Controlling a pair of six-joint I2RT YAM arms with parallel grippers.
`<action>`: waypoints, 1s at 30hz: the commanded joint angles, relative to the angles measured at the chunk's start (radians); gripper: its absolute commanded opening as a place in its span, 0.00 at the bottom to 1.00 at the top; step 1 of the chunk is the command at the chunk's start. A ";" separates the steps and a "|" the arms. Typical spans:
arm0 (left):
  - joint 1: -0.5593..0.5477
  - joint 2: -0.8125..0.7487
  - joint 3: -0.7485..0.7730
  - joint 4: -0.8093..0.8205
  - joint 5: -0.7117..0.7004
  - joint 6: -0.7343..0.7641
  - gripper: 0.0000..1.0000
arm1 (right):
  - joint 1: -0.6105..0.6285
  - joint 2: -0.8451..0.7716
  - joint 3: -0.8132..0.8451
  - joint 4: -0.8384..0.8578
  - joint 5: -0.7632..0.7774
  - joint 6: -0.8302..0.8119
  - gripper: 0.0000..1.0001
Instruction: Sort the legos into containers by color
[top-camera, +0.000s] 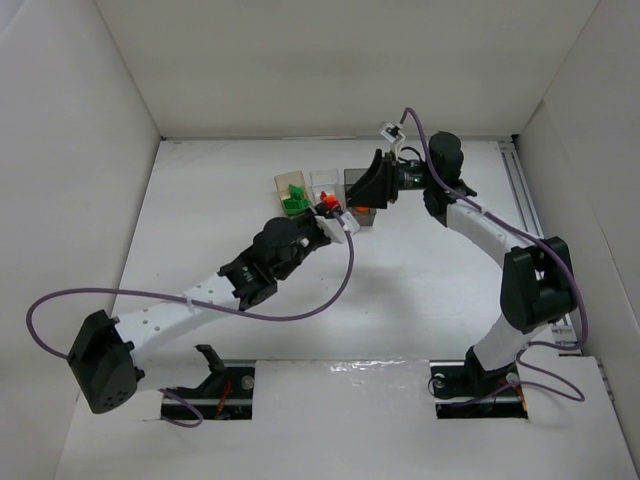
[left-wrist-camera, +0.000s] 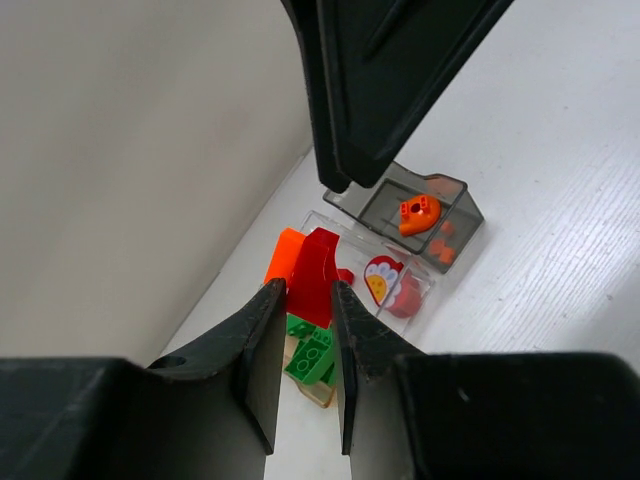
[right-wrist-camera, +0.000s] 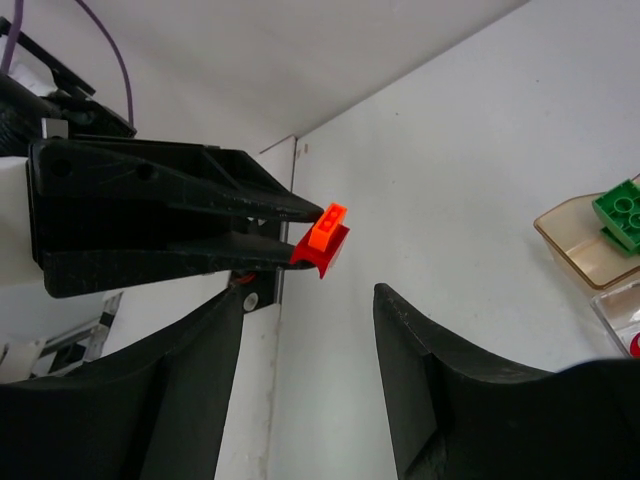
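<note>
The left claw (left-wrist-camera: 307, 292) is clamped on a small red plastic brick (left-wrist-camera: 316, 270) that has a smaller orange brick (right-wrist-camera: 327, 227) stuck to one face. It holds the pair in the air just on the near side of the clear rectangular plastic bin (left-wrist-camera: 352, 248). The right claw (right-wrist-camera: 310, 293) hangs to the right of that clear bin with its jaws apart and nothing between them. It faces the held pair from close by.

The white bench (top-camera: 200, 230) carries three bins in a row. A tan-orange translucent bin (right-wrist-camera: 565, 240) sits just to the left of the clear bin, and a smoky grey one (left-wrist-camera: 375, 203) just to its right.

The tan-orange bin holds green bricks (left-wrist-camera: 313, 358). Inside the clear bin is a red piece with a printed face (left-wrist-camera: 392, 288). The grey bin has a round orange piece (left-wrist-camera: 419, 213) and some smaller orange bits.

The trouble, as I judge it, is that the held pair is two colours. Released as it is, one brick lands in the wrong bin. The right claw probably has to pull the orange brick off, and that brick offers very little to grip. A skewed pinch could twist the pair out of the left claw, or pop the orange brick free so that it falls into the clear bin or onto the bench. The fingers of both claws are also close enough to knock together, or to nudge the light bins.
</note>
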 joint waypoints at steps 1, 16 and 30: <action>-0.005 0.005 0.056 0.007 0.025 -0.036 0.00 | 0.010 -0.001 0.032 0.083 0.033 0.027 0.60; -0.005 0.054 0.105 -0.027 0.006 -0.087 0.00 | 0.029 0.037 0.053 0.020 0.070 -0.017 0.58; -0.005 0.074 0.115 -0.018 -0.018 -0.087 0.00 | 0.068 0.037 0.042 0.020 0.070 -0.026 0.57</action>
